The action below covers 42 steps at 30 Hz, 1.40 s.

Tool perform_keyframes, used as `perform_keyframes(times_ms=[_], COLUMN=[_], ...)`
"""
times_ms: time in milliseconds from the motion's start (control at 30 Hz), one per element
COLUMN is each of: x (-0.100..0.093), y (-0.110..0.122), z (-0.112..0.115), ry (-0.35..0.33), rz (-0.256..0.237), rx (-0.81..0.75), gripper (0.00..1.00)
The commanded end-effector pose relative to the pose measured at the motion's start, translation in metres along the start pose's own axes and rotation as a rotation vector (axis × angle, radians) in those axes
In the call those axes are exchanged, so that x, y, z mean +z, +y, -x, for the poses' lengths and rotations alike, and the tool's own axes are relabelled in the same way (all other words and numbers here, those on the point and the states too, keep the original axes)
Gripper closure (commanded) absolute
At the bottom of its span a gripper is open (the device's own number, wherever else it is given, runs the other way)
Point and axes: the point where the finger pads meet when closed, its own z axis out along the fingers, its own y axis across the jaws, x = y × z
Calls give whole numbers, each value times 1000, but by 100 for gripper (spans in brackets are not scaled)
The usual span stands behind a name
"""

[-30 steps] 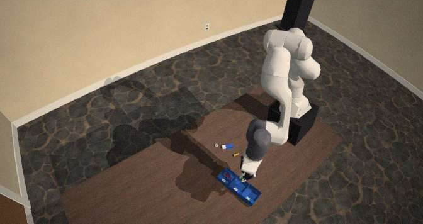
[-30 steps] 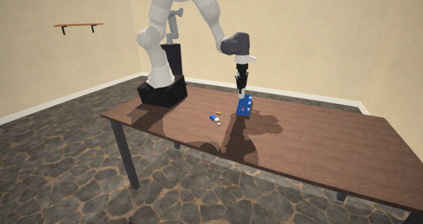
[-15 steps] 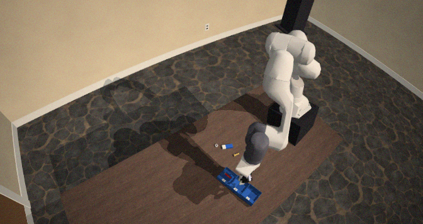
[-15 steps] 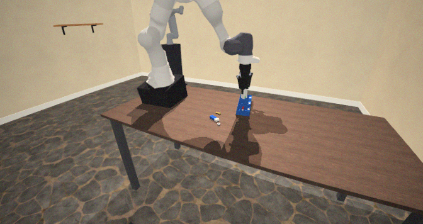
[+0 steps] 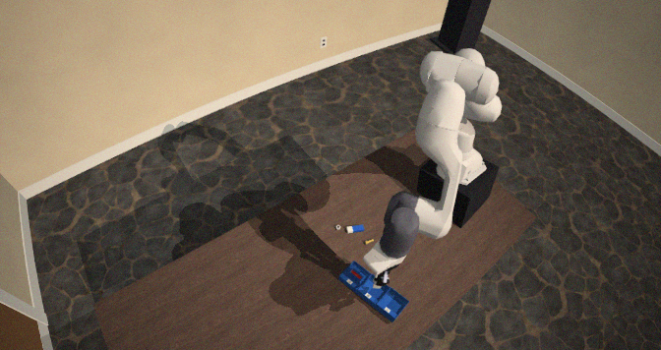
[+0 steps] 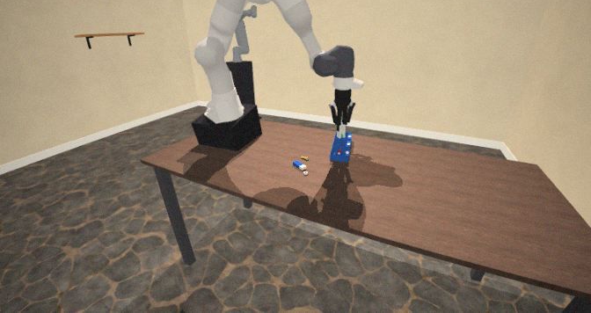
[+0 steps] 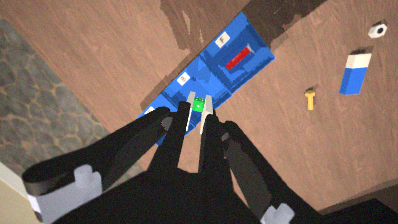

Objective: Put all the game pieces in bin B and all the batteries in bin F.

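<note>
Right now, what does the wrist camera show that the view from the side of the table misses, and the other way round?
The wrist view shows more clearly the white label tags on the blue three-compartment plastic bin and the flat red piece lying in its end compartment.

Only the exterior view shows the white jointed arm, its black base block, the table legs and a wall shelf.

Both show the end effector shut on a small green piece above the bin, plus the blue-and-white eraser, yellow screw and white nut.
</note>
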Motion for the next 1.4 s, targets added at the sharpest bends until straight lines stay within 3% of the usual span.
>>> perform_keyframes(times_ms=[0, 833, 1367], x=[1, 1, 1], y=[0, 0, 0], z=[0, 0, 0], ry=[4, 16, 16], rz=[5, 21, 21], rx=[157, 581, 590], gripper=[93, 93, 93])
